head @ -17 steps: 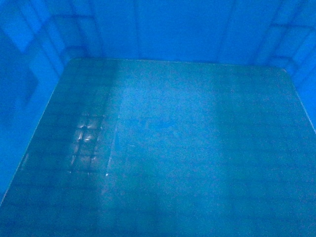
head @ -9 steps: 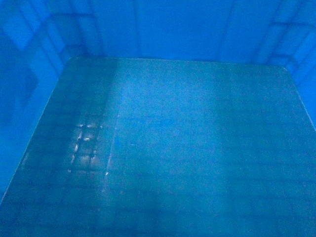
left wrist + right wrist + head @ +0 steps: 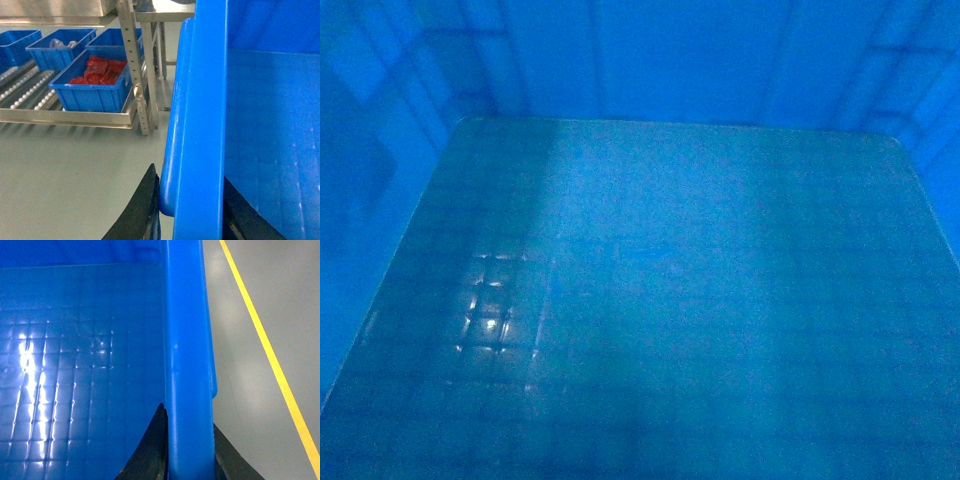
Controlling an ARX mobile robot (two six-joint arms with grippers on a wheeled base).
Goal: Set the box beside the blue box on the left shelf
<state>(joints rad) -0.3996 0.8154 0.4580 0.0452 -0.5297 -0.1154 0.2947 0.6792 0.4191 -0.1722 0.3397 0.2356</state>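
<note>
The box (image 3: 670,300) fills the head view with its grid-patterned floor and ribbed blue inner walls. My left gripper (image 3: 189,176) is shut on the box's left rim (image 3: 200,115), one black finger outside and one inside. My right gripper (image 3: 188,417) is shut on the right rim (image 3: 187,340) in the same way. The box is held above the grey floor. In the left wrist view, the left shelf (image 3: 70,117), a metal roller rack, lies ahead to the left. On it stands a blue box (image 3: 95,85) holding red packets.
More blue boxes (image 3: 60,47) stand behind on the same rack. A steel upright (image 3: 140,75) bounds the rack's right end, with table legs (image 3: 162,45) beyond it. A yellow floor line (image 3: 265,345) runs along the right of the box.
The bright reflection on the box floor has shifted slightly lower. Both grips and the framing of the box look unchanged.
</note>
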